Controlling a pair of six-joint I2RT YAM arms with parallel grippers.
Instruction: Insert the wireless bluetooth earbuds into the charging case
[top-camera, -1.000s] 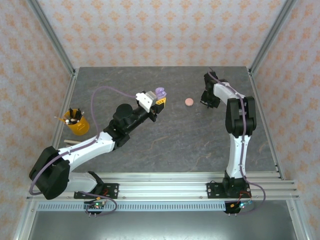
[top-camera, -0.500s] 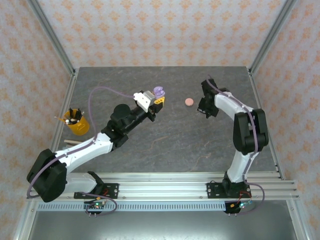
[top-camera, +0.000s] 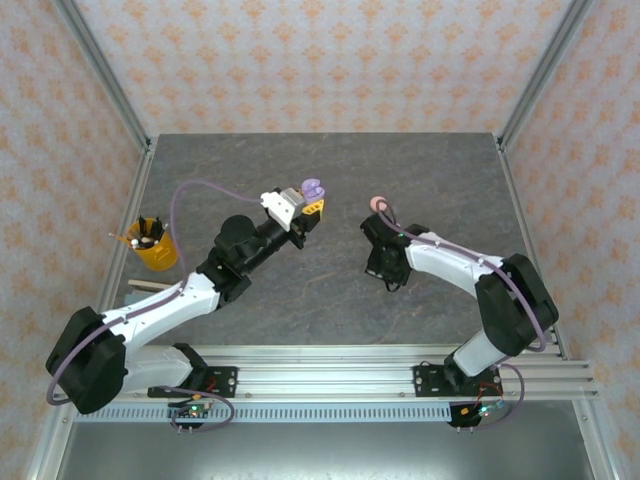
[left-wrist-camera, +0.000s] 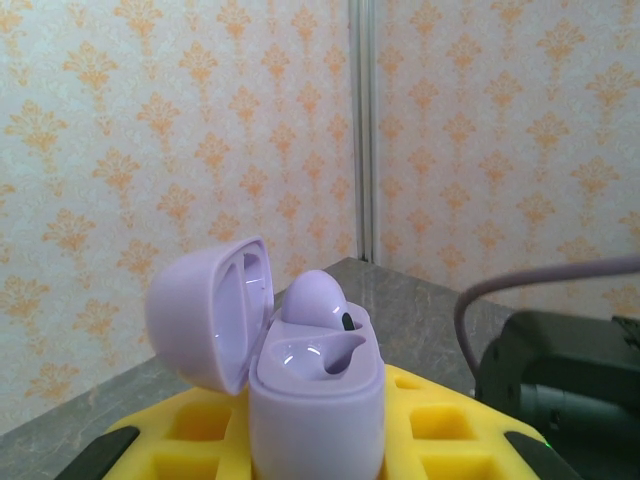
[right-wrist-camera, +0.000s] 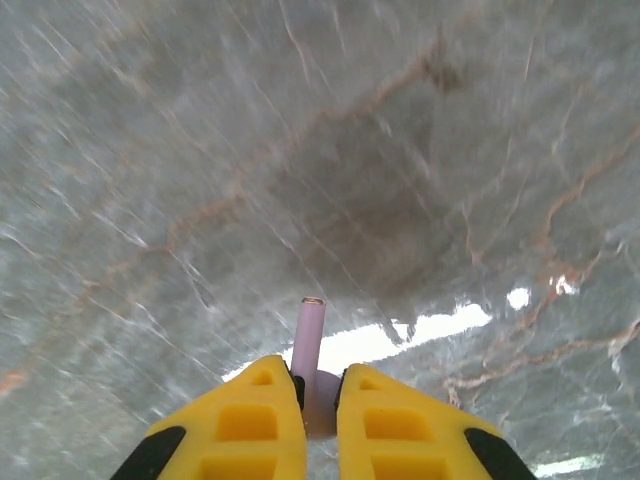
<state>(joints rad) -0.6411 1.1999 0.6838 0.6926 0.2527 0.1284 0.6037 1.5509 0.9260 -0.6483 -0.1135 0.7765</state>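
The left tool (top-camera: 308, 206) is raised above the grey stone surface (top-camera: 330, 290) and clenched on a lilac charging case (left-wrist-camera: 316, 400). The yellow fingers (left-wrist-camera: 440, 425) press against the case's sides, and their lower parts are cut off by the bottom edge of the left wrist view. The lid (left-wrist-camera: 205, 312) stands swung open to the left. One lilac earbud (left-wrist-camera: 312, 297) sits in the case with its rounded head sticking up. The socket beside it looks hollow, though its depth is hard to judge.

The right tool (right-wrist-camera: 318, 388) hangs above the surface near the middle, grasping a second earbud (right-wrist-camera: 310, 335). Its pale stem pokes out between the yellow fingers (right-wrist-camera: 400, 425), while the rounded head shows in the narrow gap between them. Whether this one is pink or lilac is hard to tell. From above, these fingers are hidden under the dark wrist.

A small round pink case (top-camera: 377, 204) lies on the surface just beyond the right arm, partly crossed by the arm's cable. A yellow cup (top-camera: 152, 248) holding pens stands near the left edge, well apart from both tools.
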